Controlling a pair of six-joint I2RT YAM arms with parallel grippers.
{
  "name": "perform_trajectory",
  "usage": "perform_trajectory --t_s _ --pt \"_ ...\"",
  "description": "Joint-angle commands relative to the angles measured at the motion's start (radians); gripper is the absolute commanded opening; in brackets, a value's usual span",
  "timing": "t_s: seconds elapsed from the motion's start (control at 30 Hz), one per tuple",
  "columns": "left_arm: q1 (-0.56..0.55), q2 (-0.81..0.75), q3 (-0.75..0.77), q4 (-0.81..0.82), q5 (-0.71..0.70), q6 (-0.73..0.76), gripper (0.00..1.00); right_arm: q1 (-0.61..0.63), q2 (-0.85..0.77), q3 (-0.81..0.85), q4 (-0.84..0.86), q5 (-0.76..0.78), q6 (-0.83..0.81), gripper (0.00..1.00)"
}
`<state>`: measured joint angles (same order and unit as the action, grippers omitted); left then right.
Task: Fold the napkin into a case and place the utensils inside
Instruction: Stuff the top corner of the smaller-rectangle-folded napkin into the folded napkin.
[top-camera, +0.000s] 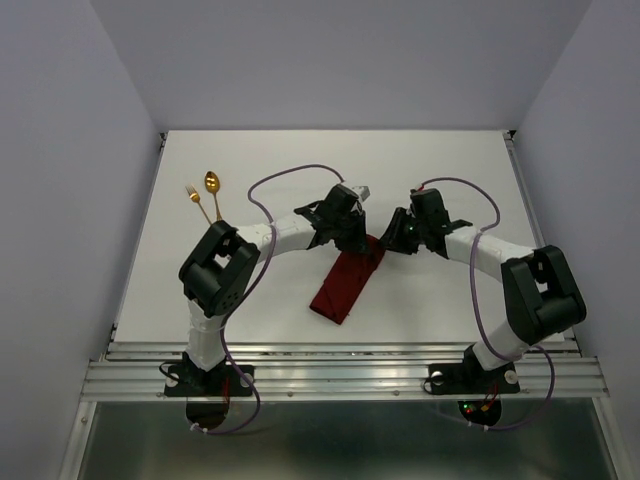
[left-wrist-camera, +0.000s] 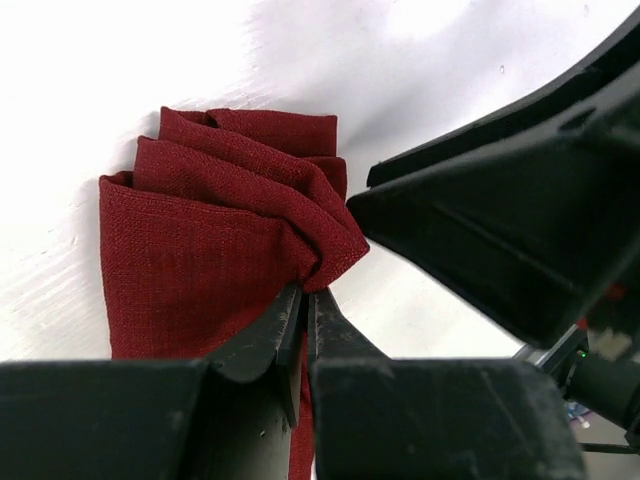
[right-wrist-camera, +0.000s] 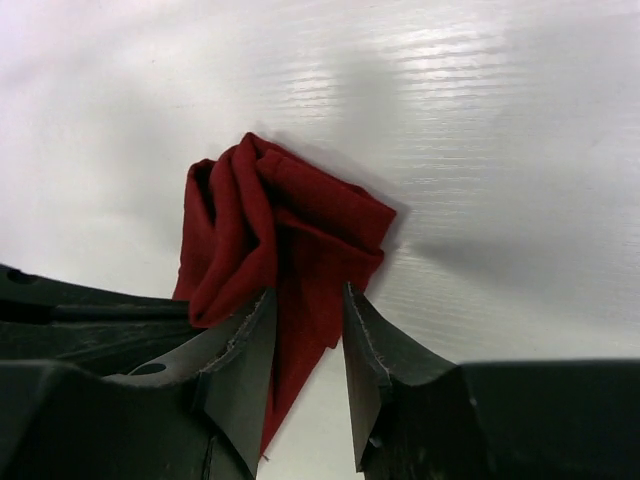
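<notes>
The dark red napkin lies at the table's middle, folded into a narrow oblong case that runs diagonally. Its far end is bunched into raised folds. My left gripper is shut on a fold at that end. My right gripper is open at the same end; its jaws stand either side of a flap of the cloth without closing on it. The gold spoon and gold fork lie side by side at the far left, away from both grippers.
The white table has a metal rail along its near edge. Grey walls stand on both sides and behind. The right gripper's black body fills the right side of the left wrist view, close to my left fingers.
</notes>
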<state>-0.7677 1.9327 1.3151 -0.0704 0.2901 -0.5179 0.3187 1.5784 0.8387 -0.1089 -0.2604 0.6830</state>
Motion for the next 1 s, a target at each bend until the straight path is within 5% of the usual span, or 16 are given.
perform_trajectory --t_s 0.0,0.33,0.97 --pt "0.001 -0.057 -0.031 0.063 0.037 -0.042 0.0 0.077 -0.029 0.066 -0.095 0.118 -0.117 0.38" --pt "0.018 -0.081 -0.08 0.159 0.034 -0.139 0.0 0.141 0.022 0.158 -0.15 0.245 -0.174 0.34" --pt "0.041 -0.118 -0.12 0.201 0.04 -0.162 0.0 0.169 0.074 0.183 -0.149 0.256 -0.211 0.3"
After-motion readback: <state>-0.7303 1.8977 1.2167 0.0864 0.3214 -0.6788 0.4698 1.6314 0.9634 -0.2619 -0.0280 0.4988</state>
